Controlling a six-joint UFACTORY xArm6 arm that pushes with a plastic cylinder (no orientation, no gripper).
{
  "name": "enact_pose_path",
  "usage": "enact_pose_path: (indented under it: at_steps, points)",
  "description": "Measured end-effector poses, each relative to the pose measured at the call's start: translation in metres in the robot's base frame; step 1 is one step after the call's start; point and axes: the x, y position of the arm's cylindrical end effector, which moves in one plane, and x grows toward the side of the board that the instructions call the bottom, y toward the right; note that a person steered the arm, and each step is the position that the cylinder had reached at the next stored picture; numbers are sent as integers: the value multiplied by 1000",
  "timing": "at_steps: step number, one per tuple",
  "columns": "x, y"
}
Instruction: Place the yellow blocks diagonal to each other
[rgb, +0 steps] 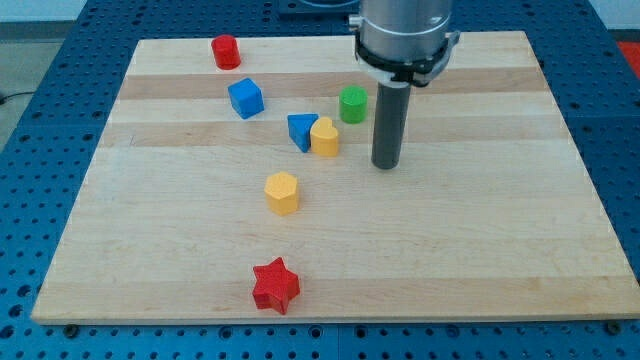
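Observation:
A yellow heart-shaped block (325, 137) stands near the board's middle, touching a blue triangular block (301, 130) on its left. A yellow hexagonal block (283, 192) sits below and to the left of it, apart from it. My tip (386, 165) rests on the board to the right of the yellow heart block, a short gap away, and below and right of the green cylinder (352, 104). The rod touches no block.
A blue cube (245, 98) lies up and left of the blue triangle. A red cylinder (226, 51) stands near the top left edge. A red star (275, 286) lies near the bottom edge. The wooden board (500, 250) sits on a blue perforated table.

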Motion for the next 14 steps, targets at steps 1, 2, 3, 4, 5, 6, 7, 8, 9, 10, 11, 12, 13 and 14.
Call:
enact_pose_path:
  at_steps: [1, 2, 3, 4, 5, 6, 7, 8, 9, 10, 11, 12, 13, 14]
  points:
    - [-19, -1]
    - [-33, -33]
    - [-54, -72]
    - [-44, -99]
    - [-1, -47]
    - [28, -32]
    - [32, -48]
    - [-8, -117]
    - [-32, -161]
    - [-2, -156]
    - [61, -109]
    - [100, -70]
    - [122, -3]
    - [142, 94]
